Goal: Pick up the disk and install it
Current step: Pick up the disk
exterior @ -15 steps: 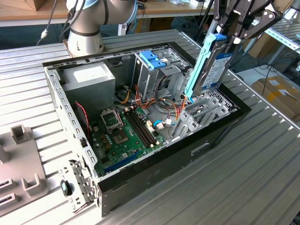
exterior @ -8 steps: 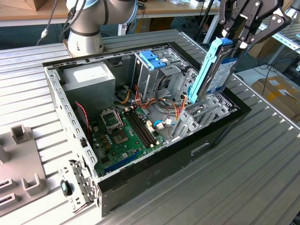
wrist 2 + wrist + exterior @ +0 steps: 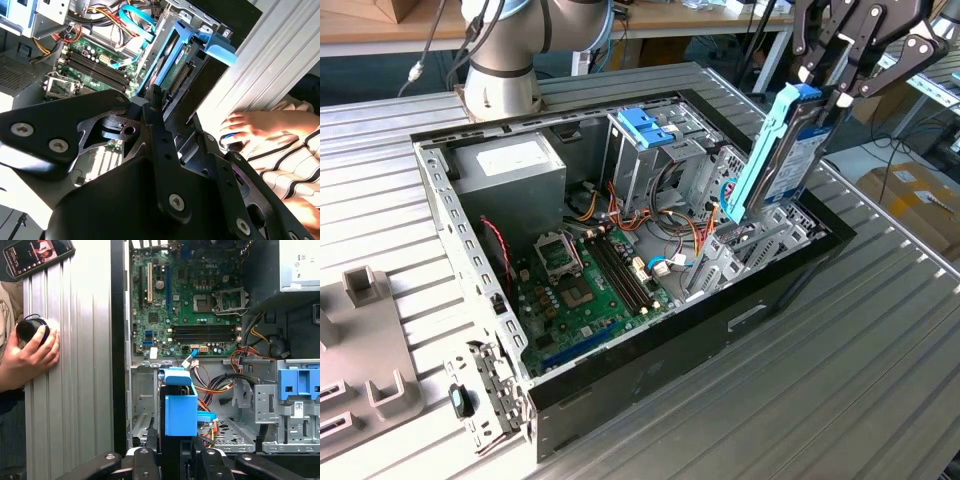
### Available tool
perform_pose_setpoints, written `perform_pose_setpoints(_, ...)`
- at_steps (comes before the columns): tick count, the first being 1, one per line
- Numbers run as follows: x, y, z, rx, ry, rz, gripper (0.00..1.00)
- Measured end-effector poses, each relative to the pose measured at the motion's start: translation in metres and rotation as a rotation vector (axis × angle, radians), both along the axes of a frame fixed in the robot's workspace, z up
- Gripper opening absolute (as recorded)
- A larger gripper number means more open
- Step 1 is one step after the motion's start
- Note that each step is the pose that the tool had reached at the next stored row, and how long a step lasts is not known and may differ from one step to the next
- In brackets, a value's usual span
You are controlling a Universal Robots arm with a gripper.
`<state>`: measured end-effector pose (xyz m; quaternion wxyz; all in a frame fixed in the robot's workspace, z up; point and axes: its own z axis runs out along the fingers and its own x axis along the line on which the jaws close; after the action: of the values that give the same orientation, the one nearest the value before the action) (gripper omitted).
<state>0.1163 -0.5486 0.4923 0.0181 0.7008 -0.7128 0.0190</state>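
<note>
The black link-armed tool is clamping its fingers on the upper end of the flat metal hard drive with the white-and-blue label and light-blue plastic rail frame, so the picking-up part of the task is looking done. The hard drive is hanging steeply on end at the exterior view's right, over the right end of the open black computer case. Most of its length is standing above the case rim and only its lower end is dipping toward the grey metal drive bay; whether it is touching the bay cannot be told. In the first wrist view the hard drive is showing end-on between the tool's arms, with the bay floor beyond it. The installing is therefore judged to be under way but unfinished, since the hard drive is not lying seated in the bay. The green motherboard is lying exposed well to its left. A person's hand is resting on the ribbed grey metal tabletop beside the case.
</note>
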Motion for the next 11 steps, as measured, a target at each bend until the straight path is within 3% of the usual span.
perform_pose_setpoints(4,0.0,-0.0029,0.0,-0.0001,0.0,0.0,0.35)
perform_pose_setpoints(11,0.0,-0.0032,0.0001,-0.0001,0.0,0.0,0.35)
